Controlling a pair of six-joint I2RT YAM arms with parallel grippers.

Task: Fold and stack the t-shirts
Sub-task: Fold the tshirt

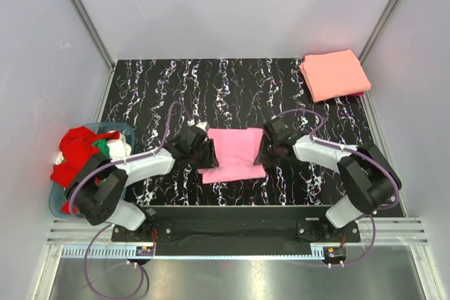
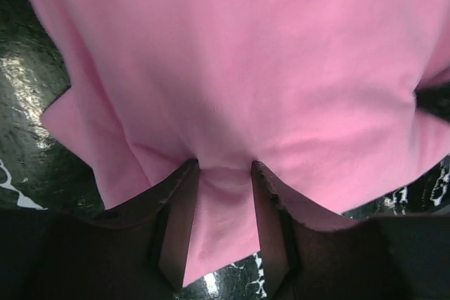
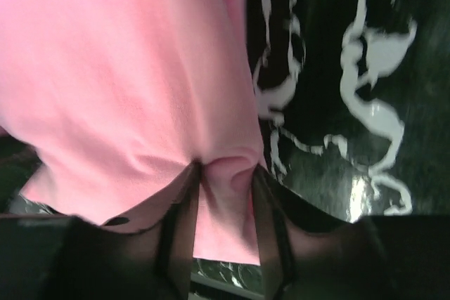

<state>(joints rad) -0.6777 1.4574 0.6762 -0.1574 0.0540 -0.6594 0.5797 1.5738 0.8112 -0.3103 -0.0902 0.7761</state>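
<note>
Black marbled bench [image 1: 232,89], near-edge middle: I have both arms stretched low and inward, left fingers [image 2: 176,230] and right fingers [image 3: 271,244] each nipping opposite sides of pink t-shirt [image 1: 235,149].

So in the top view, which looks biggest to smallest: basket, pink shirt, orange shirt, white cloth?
1. basket, partly behind the left arm
2. pink shirt and orange shirt, about alike, no ranking
3. white cloth, smallest

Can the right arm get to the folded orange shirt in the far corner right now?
Probably not yet: the right gripper pinches the pink shirt. Once released, bare table lies between it and the orange shirt.
</note>
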